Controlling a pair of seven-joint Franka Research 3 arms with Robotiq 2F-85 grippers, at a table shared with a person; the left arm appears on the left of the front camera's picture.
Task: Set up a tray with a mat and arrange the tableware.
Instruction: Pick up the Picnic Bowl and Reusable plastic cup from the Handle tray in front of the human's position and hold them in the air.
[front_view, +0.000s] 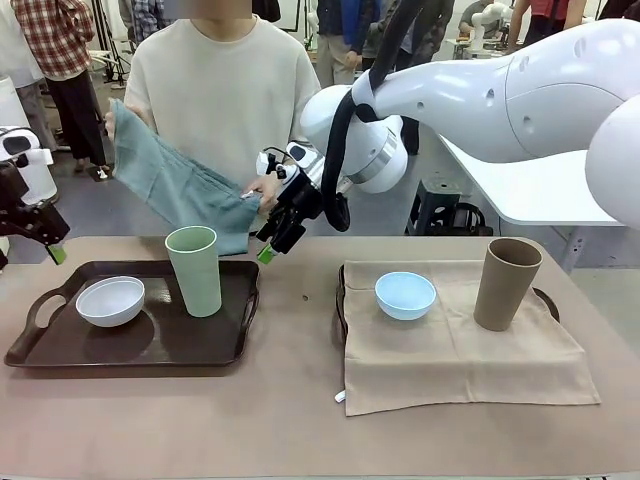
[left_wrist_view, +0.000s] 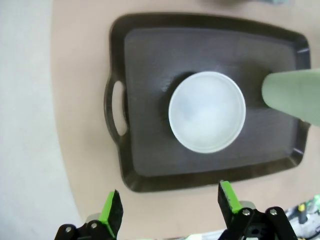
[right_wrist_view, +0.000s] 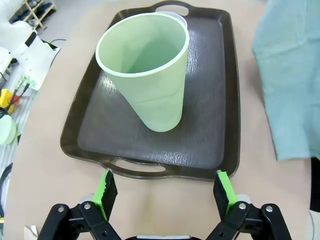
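A dark tray on the left holds a white bowl and a pale green tumbler. A second tray on the right is covered by a beige mat carrying a light blue bowl and a tan tumbler. The person holds a teal mat above the table's far edge. My right gripper hangs open beside that cloth's lower corner. Past the left tray's end, my left gripper is open. From above: tray, bowl, tumbler, left gripper. Right wrist view: tumbler, tray, teal mat, right gripper.
The tan table has bare room along its front edge and between the two trays. A white side table stands behind on the right. Other people stand farther back.
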